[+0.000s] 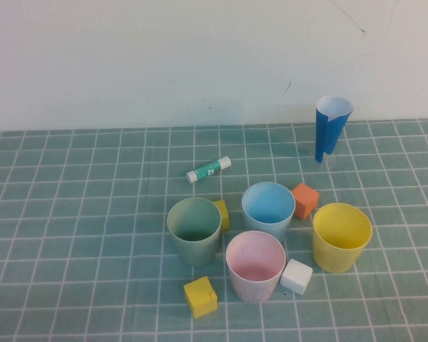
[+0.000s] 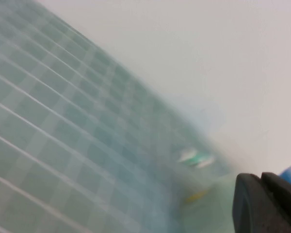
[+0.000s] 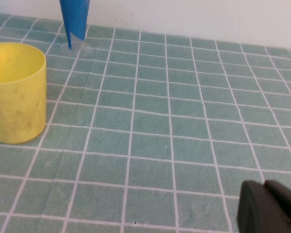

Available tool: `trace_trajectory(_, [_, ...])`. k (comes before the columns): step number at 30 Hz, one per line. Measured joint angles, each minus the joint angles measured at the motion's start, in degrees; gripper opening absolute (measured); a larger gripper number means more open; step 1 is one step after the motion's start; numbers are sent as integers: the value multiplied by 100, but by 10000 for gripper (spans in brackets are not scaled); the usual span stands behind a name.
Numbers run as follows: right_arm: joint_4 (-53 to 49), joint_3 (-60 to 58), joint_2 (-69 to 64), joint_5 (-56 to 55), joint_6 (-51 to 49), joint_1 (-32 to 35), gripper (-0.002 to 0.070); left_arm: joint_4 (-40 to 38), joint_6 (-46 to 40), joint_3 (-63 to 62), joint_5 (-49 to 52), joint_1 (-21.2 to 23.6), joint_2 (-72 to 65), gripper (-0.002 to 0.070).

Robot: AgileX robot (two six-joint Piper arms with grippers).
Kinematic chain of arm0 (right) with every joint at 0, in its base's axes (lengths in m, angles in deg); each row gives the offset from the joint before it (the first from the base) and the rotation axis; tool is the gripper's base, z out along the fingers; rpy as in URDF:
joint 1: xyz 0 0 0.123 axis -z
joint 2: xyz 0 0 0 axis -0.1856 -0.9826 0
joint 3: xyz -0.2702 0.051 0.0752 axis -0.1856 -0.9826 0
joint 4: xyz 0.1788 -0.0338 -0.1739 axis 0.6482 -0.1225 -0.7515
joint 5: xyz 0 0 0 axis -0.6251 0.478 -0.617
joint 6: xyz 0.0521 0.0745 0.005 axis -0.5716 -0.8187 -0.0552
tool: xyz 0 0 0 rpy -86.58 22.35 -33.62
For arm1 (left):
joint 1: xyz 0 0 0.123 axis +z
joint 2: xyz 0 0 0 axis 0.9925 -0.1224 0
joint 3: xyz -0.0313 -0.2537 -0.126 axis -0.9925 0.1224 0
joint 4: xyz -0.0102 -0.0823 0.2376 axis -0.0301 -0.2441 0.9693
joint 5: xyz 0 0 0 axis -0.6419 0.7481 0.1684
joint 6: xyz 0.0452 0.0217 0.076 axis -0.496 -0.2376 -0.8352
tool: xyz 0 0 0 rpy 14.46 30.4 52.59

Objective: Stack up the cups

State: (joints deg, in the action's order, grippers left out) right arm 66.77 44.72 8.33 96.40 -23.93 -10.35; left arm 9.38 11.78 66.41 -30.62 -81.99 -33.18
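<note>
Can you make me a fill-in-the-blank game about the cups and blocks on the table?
1. The white cube sits between the pink cup and the ____ cup.
2. The orange cube is right beside the light ____ cup.
3. The number of cups stacked so far is ____.
4. Both end effectors, left and right, are ____.

Missing words: yellow; blue; zero; shut

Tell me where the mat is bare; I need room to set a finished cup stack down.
Bare mat lies left of the green cup, and more right of the yellow cup. It is crowded among the blue cup, pink cup and the cubes. The left gripper and right gripper are shut, off the cups.
</note>
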Motion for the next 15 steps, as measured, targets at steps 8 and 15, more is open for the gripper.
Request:
trace_trajectory(8, [0,0,0,0,0,0,-3,-2244,403,0,-715,0,0,-3])
trace_trajectory(15, [0,0,0,0,0,0,-3,-2454,-127,-15,-372,0,0,-3])
